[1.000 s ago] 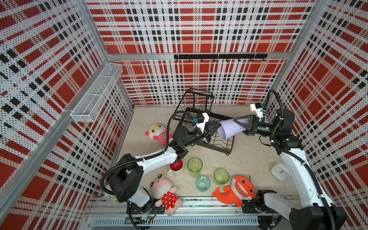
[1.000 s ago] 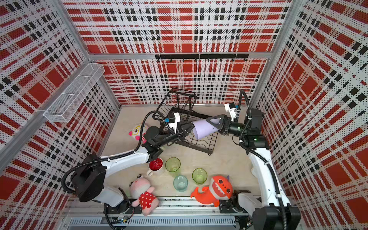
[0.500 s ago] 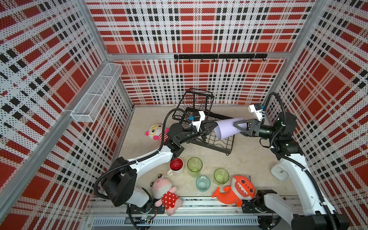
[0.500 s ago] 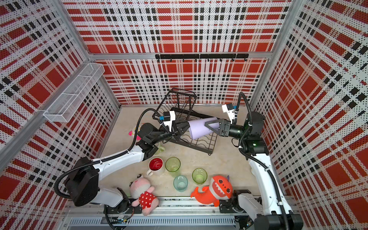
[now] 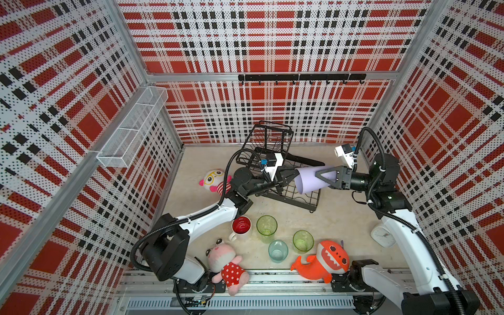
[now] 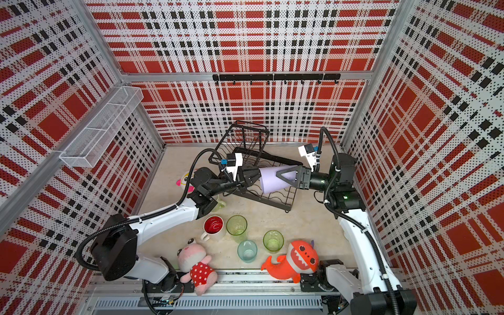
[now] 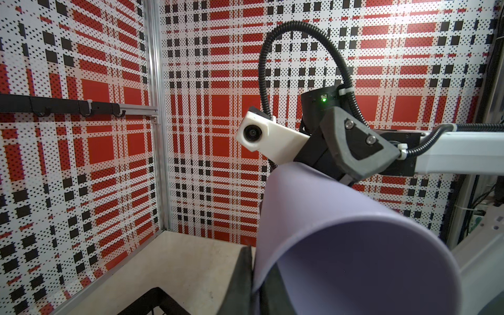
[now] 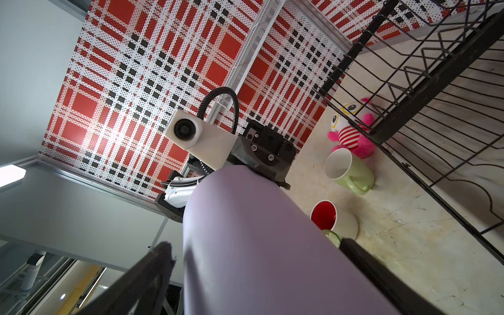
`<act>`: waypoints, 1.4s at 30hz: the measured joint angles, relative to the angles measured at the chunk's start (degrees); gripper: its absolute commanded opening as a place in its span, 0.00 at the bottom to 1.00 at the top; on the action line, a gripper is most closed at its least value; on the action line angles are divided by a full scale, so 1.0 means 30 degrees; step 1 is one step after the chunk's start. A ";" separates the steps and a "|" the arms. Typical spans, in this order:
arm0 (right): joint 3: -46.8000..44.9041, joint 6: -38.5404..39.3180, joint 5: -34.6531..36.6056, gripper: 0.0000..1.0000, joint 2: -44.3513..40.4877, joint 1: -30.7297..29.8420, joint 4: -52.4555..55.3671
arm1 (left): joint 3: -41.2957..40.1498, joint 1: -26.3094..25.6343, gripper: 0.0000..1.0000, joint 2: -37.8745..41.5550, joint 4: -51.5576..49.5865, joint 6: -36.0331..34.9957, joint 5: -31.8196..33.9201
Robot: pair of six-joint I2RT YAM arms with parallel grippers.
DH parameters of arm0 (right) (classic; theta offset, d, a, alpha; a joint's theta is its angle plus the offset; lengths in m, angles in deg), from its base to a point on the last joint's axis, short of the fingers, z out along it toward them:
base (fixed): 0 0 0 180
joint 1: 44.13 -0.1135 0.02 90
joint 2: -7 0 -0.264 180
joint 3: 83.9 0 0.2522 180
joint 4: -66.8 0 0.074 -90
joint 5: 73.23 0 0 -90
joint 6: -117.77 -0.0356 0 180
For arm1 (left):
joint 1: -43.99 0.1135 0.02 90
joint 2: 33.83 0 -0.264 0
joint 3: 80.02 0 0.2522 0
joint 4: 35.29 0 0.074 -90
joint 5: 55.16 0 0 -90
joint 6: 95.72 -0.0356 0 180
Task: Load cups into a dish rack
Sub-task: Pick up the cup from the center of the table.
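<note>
The lilac tumbler (image 5: 308,180) (image 6: 272,180) lies on its side in the air above the black dish rack (image 5: 313,201) (image 6: 282,200). My left gripper (image 5: 296,174) (image 7: 253,261) is shut on the tumbler's rim, pinching its wall. My right gripper (image 5: 317,180) (image 8: 253,244) is open and straddles the tumbler's (image 8: 259,259) base end, with a gap at one finger. On the floor in front stand the red-inside white mug (image 5: 241,226), two green glasses (image 5: 266,225) (image 5: 302,240) and a teal glass (image 5: 277,249). The pale green mug (image 8: 349,171) lies beside the rack, under my left arm.
Three plush toys lie about: one left of the rack (image 5: 215,181), a pink one (image 5: 223,261) and an orange shark (image 5: 324,261) at the front edge. A white clock (image 5: 383,236) sits by my right arm. A mesh shelf (image 5: 133,131) and hook rail (image 5: 300,77) hang on the walls.
The tumbler and both grippers have barely moved over the rack. My left arm has stayed nearly still and my right arm has edged slightly left.
</note>
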 measured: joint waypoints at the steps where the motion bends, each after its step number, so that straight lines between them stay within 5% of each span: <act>1: 0.0000 0.0044 0.0051 0.98 0.0051 -0.0051 0.0000 | -0.0007 0.0036 0.01 -0.0015 -0.0007 0.0015 -0.0066; 9: 0.0175 0.0882 0.0102 0.99 0.0226 -0.0335 0.0750 | -0.0007 0.0474 0.00 -0.0007 -0.0051 0.0146 -0.1144; 28: 0.1632 0.7417 0.1093 1.00 0.0634 -0.1727 0.7963 | -0.0015 0.1282 0.00 0.1144 -0.3009 -0.0845 -0.3461; 35: 0.1676 0.7053 0.0794 1.00 0.0342 -0.1989 0.7424 | -0.0539 0.1078 0.00 0.2018 -0.3177 -0.1100 -0.3082; 42: 0.1676 0.5639 0.0729 1.00 -0.0277 -0.2040 0.5690 | -0.2142 0.1122 0.00 0.2222 0.0845 0.1428 -0.2812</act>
